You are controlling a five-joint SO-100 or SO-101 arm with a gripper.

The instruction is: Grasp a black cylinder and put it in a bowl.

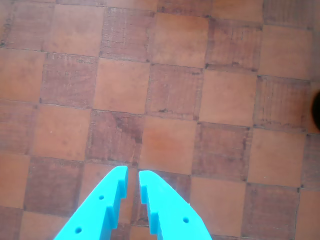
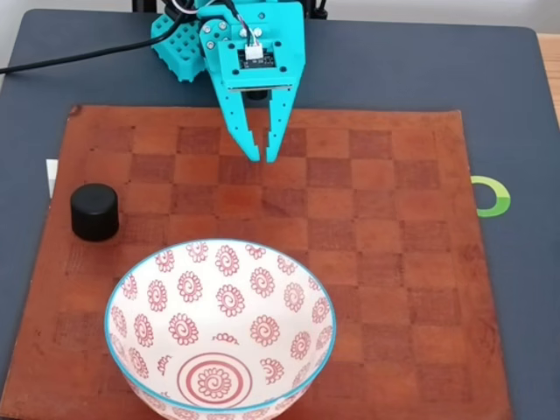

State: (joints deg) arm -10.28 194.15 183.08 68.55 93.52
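You see a dark grey table (image 2: 516, 87) carrying a brown leather checkerboard mat (image 2: 394, 262) across the centre of the fixed view. On the mat, the black cylinder (image 2: 94, 212) stands at left, and the bowl (image 2: 122, 293) sits at lower centre.

No text, number or brand can be read. The one sign is a light and darker green ring logo (image 2: 492, 196) on the dark table (image 2: 516, 105), right of the mat.
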